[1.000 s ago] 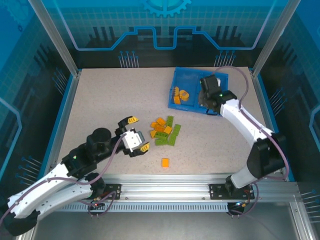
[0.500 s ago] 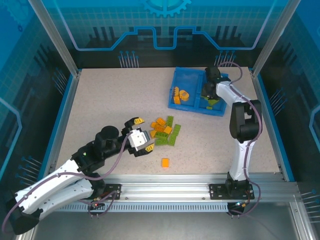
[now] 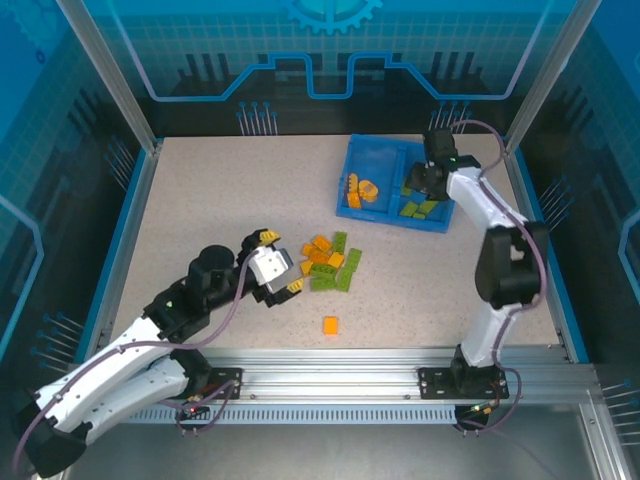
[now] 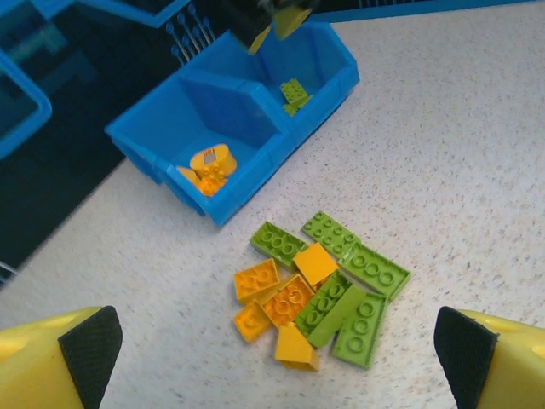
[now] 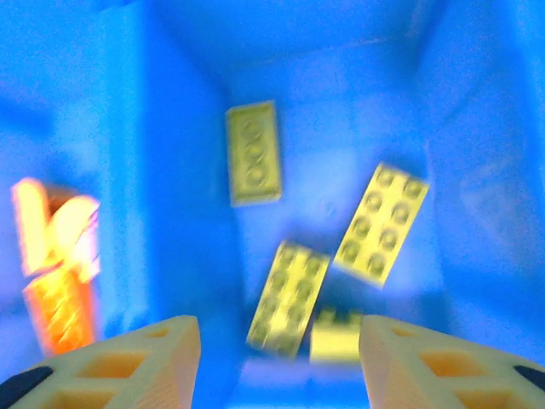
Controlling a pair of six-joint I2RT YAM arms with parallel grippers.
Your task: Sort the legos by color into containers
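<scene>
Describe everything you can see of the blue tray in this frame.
The blue tray is shallow, glossy plastic, rectangular, split by a central divider into two compartments. It sits flat on the table, toward the back, just right of centre, slightly skewed. Orange bricks lie in the left compartment, lime green bricks in the right, where the right gripper hovers with jaws open.

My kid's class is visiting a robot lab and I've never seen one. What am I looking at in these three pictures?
Two robot arms sit on a table. The overhead picture shows both: the left gripper open near a pile of orange and green legos, the right gripper above a blue tray. The other two pictures come from cameras on each wrist. The right one looks down at green bricks in the tray's right compartment; orange bricks lie in the left. Neither gripper holds anything.
</scene>
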